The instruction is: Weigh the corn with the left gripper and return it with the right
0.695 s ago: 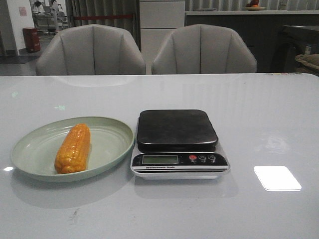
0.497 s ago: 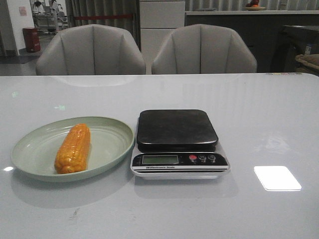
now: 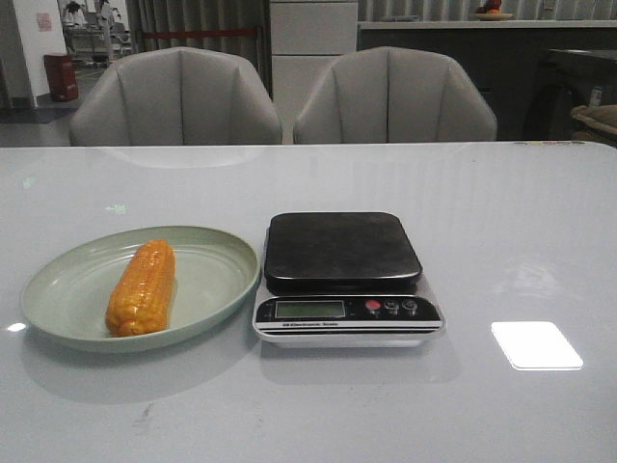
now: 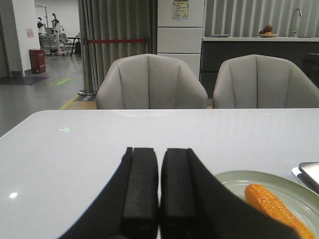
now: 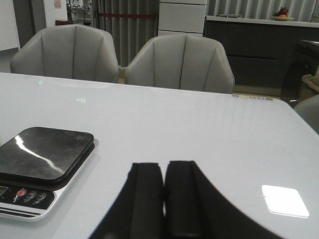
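Observation:
The orange-yellow corn (image 3: pixel 143 287) lies on a pale green plate (image 3: pixel 58 289) at the left of the white table. It also shows in the left wrist view (image 4: pixel 274 209), to one side of my left gripper (image 4: pixel 159 152). That gripper is shut and empty, and hovers over bare table. A kitchen scale (image 3: pixel 342 253) with a dark platform stands just right of the plate. It shows in the right wrist view (image 5: pixel 42 154) too. My right gripper (image 5: pixel 164 167) is shut and empty, to the right of the scale. Neither gripper shows in the front view.
Two grey chairs (image 3: pixel 178 96) stand behind the table's far edge. A bright patch of light (image 3: pixel 536 344) lies on the table at the right. The scale's display and buttons (image 3: pixel 386 308) face the front edge.

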Motion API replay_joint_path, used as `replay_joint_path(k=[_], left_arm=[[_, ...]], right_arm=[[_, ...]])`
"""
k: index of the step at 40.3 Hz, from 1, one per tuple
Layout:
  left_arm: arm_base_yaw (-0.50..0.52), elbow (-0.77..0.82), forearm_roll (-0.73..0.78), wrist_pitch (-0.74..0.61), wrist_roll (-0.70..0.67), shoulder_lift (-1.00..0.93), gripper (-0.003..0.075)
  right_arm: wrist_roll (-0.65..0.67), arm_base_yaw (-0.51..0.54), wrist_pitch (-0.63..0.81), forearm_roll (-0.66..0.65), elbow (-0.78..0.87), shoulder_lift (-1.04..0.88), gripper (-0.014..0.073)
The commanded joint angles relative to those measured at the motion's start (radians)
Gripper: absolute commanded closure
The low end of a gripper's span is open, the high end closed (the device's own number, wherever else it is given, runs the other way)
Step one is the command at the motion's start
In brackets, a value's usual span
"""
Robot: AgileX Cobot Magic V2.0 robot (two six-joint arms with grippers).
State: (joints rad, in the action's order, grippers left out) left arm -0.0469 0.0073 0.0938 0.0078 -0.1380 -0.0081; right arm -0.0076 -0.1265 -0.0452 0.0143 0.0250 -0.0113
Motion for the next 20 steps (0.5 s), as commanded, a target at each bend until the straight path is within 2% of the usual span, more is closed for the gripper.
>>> replay_joint_path(k=[1,6,8,11,15,20], left_arm=[[0.002,-0.001,0.0,-0.093,0.0,-0.017,0.0599],[0.002,-0.001,-0.002,-0.186,0.0,-0.017,0.0599],[0.002,-0.001,-0.046,-0.252,-0.022,-0.017,0.0599],[0.002,-0.016,-0.057,-0.272,-0.042,-0.017,0.0599],[0.0,-0.072,-0.057,-0.23,-0.052,-0.012,0.0599],[-0.002,-0.193,-0.057,-0.066,-0.052,0.02,0.0599]], right_arm=[[0.001,0.0,0.081,-0.014,0.005,-0.019,0.0426],[0.001,0.0,0.081,-0.014,0.005,-0.019,0.0426],[0.001,0.0,0.081,-0.014,0.005,-0.019,0.0426],[0.001,0.0,0.081,-0.014,0.005,-0.019,0.0426],[0.001,0.0,0.081,-0.014,0.005,-0.019,0.0426],[0.001,0.0,0.081,-0.014,0.005,-0.019,0.0426]])
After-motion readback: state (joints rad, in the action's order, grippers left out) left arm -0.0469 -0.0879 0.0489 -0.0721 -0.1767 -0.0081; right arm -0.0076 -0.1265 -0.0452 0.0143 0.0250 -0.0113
